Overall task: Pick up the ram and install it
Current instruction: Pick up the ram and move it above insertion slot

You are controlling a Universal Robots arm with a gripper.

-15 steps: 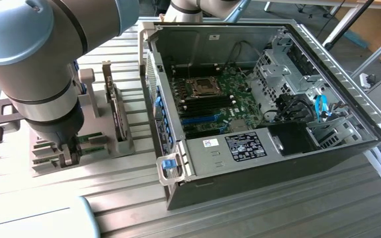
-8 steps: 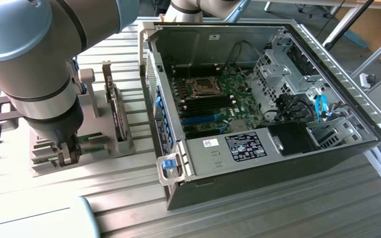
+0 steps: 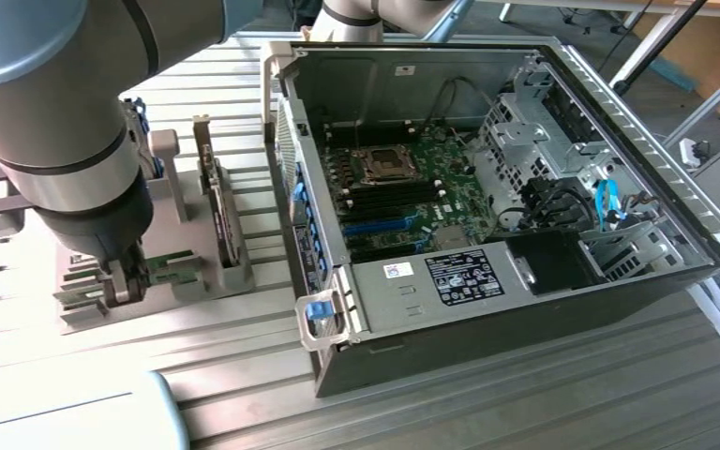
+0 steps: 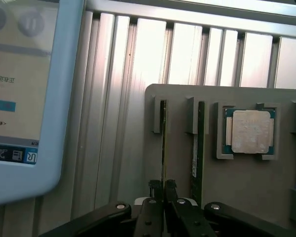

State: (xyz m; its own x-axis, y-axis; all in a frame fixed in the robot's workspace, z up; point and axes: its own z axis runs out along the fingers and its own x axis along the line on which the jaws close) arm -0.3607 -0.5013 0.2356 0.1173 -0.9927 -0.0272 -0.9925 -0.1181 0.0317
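- The black two-fingered gripper (image 4: 163, 187) is found lowered over the grey slotted holder (image 4: 180, 96), fingers pinched nearly closed on the thin green ram stick (image 4: 163, 143).
- The ram stick is seated upright in its slot, beside a second green stick (image 4: 198, 148) and a silver square processor (image 4: 249, 131).
- The open black computer case (image 3: 498, 314) is noted well apart.

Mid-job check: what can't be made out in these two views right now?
1. Chips and label of the ram: hidden, as it stands edge-on in the wrist view.
2. Hold of the gripper on it: blocked by the arm in the exterior view.
3. Latches of the memory slots: too small in the exterior view.
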